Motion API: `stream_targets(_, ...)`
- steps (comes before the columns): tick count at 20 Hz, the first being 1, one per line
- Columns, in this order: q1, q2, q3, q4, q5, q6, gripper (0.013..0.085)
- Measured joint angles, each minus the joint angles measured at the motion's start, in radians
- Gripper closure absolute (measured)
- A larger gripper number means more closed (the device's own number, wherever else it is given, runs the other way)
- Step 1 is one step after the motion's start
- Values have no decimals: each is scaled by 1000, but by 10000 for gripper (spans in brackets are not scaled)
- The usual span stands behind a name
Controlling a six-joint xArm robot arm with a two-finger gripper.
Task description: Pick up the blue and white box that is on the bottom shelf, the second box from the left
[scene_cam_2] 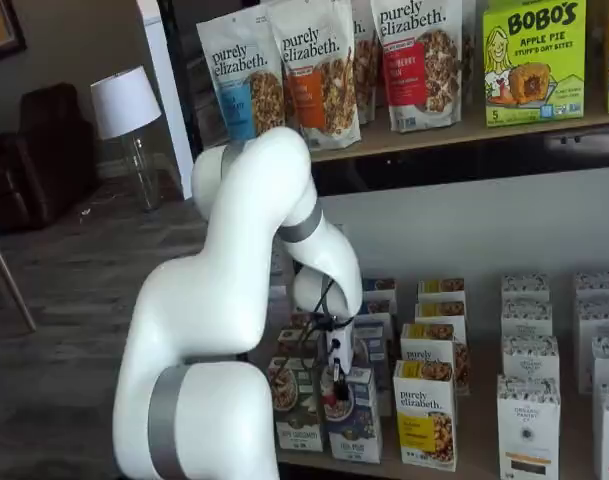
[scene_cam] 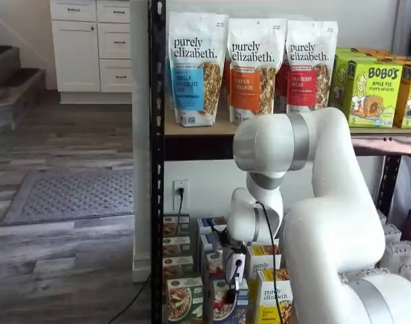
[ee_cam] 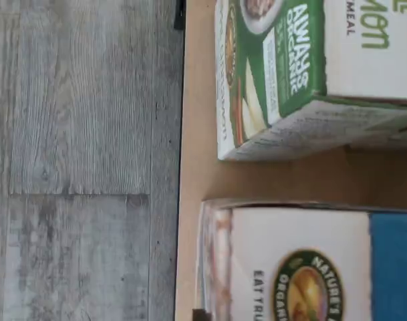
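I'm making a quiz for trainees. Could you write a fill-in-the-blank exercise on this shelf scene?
1. The pincer hangs right above the ____ and white box on the bottom shelf.
2. To that box's left stands a ____-fronted box.
3. The granola bags on the upper shelf read purely ____.

Missing words: blue; green; elizabeth

The wrist camera looked straight down from very close, its picture turned sideways: a tan shelf board edge, grey plank floor and the tops of two boxes filled it. One shelf view stood in front of the rack, facing it nearly square, the white arm at lower right. The other looked from the side at an angle, nearer, the arm at lower left. Both shelf views shared the granola bags above and the lower boxes.
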Motion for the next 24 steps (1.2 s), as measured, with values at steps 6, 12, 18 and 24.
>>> stream_targets(6,-2,-4,3,-8,3,5,370)
stream_targets(12,0,-7,7,-3,6,2,490)
stream_targets(18,2,-11,12,1,2,2,570)
stream_targets(24,4,-19,22,-1,3,5,570)
